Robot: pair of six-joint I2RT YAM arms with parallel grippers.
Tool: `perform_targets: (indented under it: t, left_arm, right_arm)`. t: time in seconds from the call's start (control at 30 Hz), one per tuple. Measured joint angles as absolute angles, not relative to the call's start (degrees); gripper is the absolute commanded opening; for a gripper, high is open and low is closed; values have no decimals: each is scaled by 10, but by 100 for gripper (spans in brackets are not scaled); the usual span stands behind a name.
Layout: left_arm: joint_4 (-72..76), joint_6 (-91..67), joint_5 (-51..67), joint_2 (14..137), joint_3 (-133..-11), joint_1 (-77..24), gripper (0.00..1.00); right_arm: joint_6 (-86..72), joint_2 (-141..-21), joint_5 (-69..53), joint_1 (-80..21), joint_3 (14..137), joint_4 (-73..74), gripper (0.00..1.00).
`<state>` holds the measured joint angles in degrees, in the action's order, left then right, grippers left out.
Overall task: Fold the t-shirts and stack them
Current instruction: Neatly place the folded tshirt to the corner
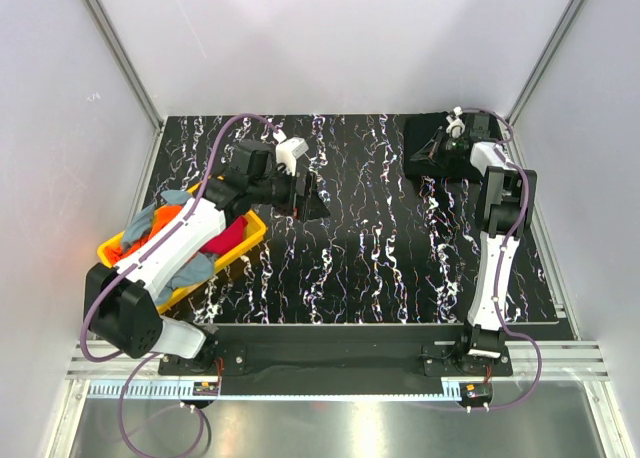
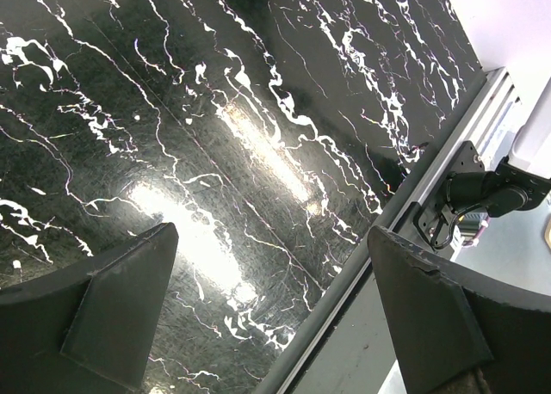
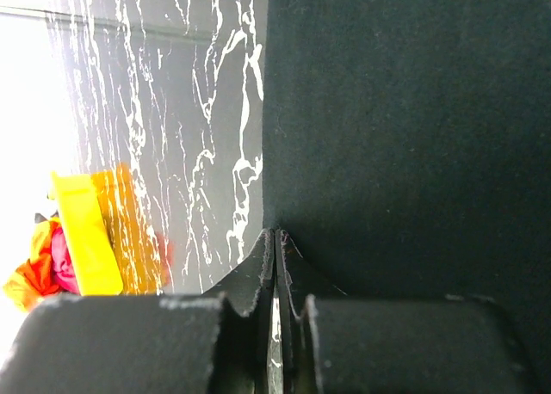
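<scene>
T-shirts sit in two places. A loose heap fills the yellow tray (image 1: 252,238): an orange t-shirt (image 1: 165,221) at its far end, a magenta t-shirt (image 1: 229,239) at the right end and a grey-blue t-shirt (image 1: 196,270) spilling over its near side. A black t-shirt (image 1: 422,138) lies flat on the bench (image 1: 360,263), well apart from the tray, off to its right and farther back, close to the back wall.

The left arm reaches across the top of the tray, covering part of the heap. Its left pincer (image 1: 311,200) hangs just past the tray's right end, above bare bench. In the left wrist view that pincer (image 2: 269,239) is released, both fingers spread wide with only the glossy marbled bench (image 2: 172,84) between them, and nothing is held.

The right arm stretches toward the back wall to the black t-shirt, where the right pincer (image 1: 433,154) comes down on the cloth's tray-side half. In the right wrist view the right pincer (image 3: 275,239) is clenched, its two fingers pressed together with barely a slit between. The tips meet right at the edge of the black t-shirt (image 3: 405,110), on the side facing the tray. I cannot tell whether any cloth is pinched between them. Beyond that edge lies bare bench (image 3: 172,110), then the tray (image 3: 82,230) with orange and magenta cloth behind it.
</scene>
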<state>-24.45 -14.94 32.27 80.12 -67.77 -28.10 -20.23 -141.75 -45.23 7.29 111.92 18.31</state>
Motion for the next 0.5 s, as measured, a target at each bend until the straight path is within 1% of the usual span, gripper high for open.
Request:
perform_targets:
  t: [0.17,0.23,0.3,0.37,0.4,0.43,0.5]
  left_arm:
    - [-244,-149,323,802,-678,-281,99]
    - [-244,-149,323,805,-678,-281,99]
    - [-245,-148,321,805,-678,-281,99]
    - [-245,-146,314,803,-678,-281,99]
    - [-245,-145,308,801,-677,-281,99]
    - [-245,-143,301,797,-677,-281,99]
    - [-245,-138,285,783,-677,-281,99]
  right_arm:
    - [-197,-1418,-460,73,1136,204,8]
    - [-195,-1416,-462,73,1157,221,15]
    - [-196,-1403,-462,73,1160,230,18]
    - [-200,-1373,-459,72,1148,240,25]
    - [-202,-1347,-455,72,1130,239,32]
    - [-204,-1313,-450,71,1105,242,40]
    - [-210,-1243,-431,66,1054,249,51]
